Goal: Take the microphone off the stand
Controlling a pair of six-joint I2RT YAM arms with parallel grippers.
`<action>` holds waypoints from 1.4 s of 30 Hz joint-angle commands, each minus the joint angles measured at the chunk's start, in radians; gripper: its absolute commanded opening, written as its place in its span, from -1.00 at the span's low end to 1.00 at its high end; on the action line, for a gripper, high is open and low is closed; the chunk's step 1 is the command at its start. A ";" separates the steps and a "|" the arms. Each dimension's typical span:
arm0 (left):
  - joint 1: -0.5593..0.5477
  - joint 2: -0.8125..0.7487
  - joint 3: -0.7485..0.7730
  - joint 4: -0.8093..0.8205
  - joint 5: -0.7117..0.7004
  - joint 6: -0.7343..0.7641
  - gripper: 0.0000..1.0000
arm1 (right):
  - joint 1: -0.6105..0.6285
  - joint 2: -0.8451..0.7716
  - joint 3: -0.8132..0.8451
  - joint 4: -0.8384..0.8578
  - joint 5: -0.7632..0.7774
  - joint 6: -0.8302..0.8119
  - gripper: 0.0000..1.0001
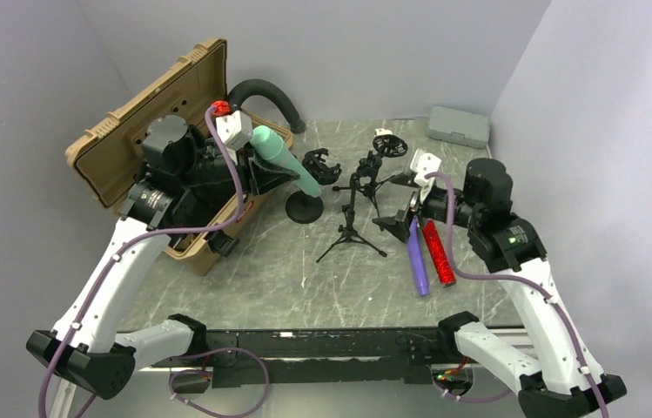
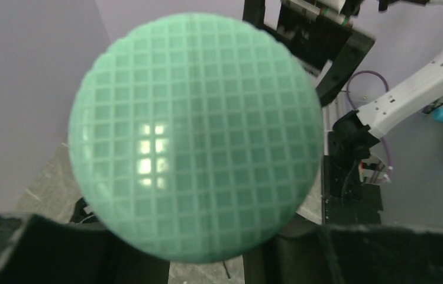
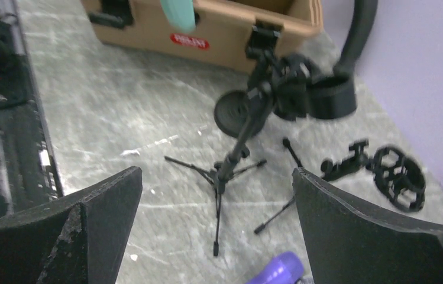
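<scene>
A mint-green microphone (image 1: 285, 163) is held in my left gripper (image 1: 263, 171), tilted, its handle end pointing down toward the black stand with a round base (image 1: 305, 209). In the left wrist view its mesh head (image 2: 195, 136) fills the frame between my dark fingers (image 2: 59, 251). The stand's clip (image 1: 323, 165) looks empty in the right wrist view (image 3: 325, 97), and the microphone's tip (image 3: 177, 15) hangs apart from it. My right gripper (image 1: 399, 225) is open and empty over the table (image 3: 216, 231).
A black tripod stand (image 1: 352, 218) stands mid-table. Purple (image 1: 418, 257) and red (image 1: 438, 252) microphones lie by the right gripper. An open tan case (image 1: 148, 122) is at the left, a black hose (image 1: 265, 91) behind it, a grey box (image 1: 460, 126) at the back right, and a shock mount (image 3: 396, 177) sits on the round-base stand.
</scene>
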 commanded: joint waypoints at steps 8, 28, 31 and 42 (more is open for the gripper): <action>-0.048 0.021 -0.030 0.124 0.137 -0.107 -1.00 | 0.048 0.207 0.366 -0.075 -0.276 0.065 0.91; -0.127 0.125 -0.015 0.312 0.174 -0.194 -1.00 | 0.282 0.465 0.491 -0.071 -0.255 0.056 0.48; -0.128 0.121 -0.030 0.338 0.185 -0.205 -1.00 | 0.283 0.463 0.472 -0.053 -0.249 0.064 0.31; -0.129 0.111 -0.098 0.420 0.206 -0.233 -1.00 | 0.284 0.471 0.465 -0.022 -0.236 0.095 -0.38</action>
